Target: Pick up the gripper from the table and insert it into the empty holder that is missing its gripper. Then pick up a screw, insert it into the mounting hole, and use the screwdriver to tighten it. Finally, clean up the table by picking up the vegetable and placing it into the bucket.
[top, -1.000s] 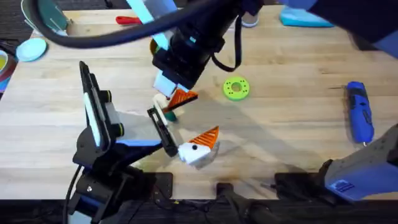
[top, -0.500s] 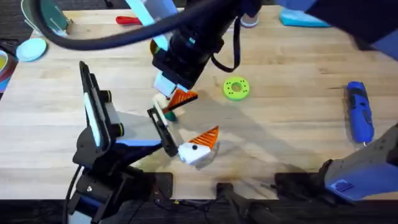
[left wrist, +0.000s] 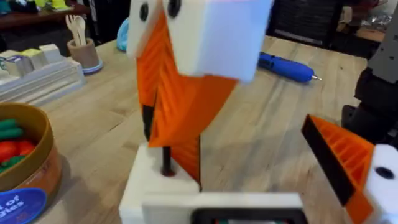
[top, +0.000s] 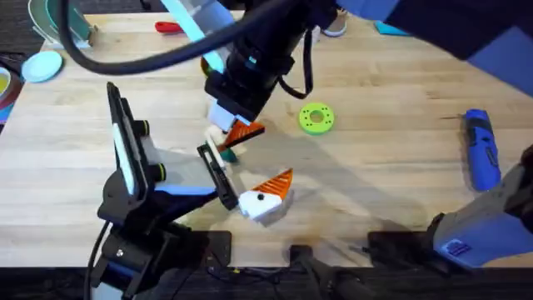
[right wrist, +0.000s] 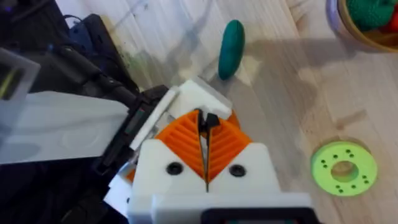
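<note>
Screw (left wrist: 183, 140) was the thin dark bit pinched in the right claw (right wrist: 206, 134), right on top of the holder (left wrist: 155, 186). Its lower end touched the white block, but how far in it sat was hard to see.

The desk (top: 391, 158) was pale wood. The right arm (top: 275, 42) reached across it from the far side, big, dark and blurry, and hid part of the desk behind it. The right claw's orange pads were pressed together on the screw, with just a thin dark edge peeking out between them. The left claw (top: 243, 168) had its two fingers wide apart: one was the holder, the other a white block with an orange tip.

The bucket (left wrist: 37, 168) was cut off at the edge, with green and red toys inside. White letters on its blue band could not be read. The screwdriver (top: 480, 150) lay far off on the right side. A green ring (top: 316, 117) lay near the claws. The vegetable (right wrist: 232, 46) lay on the desk just beside the holder.
</note>
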`<state>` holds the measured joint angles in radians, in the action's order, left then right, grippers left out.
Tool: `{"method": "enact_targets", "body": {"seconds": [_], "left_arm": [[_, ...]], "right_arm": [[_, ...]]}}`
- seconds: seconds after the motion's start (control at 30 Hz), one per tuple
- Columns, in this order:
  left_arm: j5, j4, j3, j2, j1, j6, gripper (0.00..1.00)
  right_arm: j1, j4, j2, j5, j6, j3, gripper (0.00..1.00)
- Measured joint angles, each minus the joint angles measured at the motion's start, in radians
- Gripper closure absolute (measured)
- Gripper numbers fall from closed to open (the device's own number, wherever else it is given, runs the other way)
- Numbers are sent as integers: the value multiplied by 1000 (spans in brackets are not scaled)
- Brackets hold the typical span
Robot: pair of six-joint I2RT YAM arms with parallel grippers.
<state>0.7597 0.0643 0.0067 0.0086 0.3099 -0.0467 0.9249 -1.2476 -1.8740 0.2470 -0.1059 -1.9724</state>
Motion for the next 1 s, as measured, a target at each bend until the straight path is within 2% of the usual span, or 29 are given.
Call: {"method": "enact_targets", "body": {"seconds": [0.37, 0.67, 1.0], "left_arm": [[4, 0, 0, -1, 0, 5, 8], [3, 0, 0, -1, 0, 8, 8], [0, 0, 0, -1, 0, -16, 8]], "right_arm": [[1, -10, -1, -18, 0, 2, 995], [1, -3, -5, 10, 0, 2, 995], [10, 6, -13, 9, 0, 2, 995]]}}
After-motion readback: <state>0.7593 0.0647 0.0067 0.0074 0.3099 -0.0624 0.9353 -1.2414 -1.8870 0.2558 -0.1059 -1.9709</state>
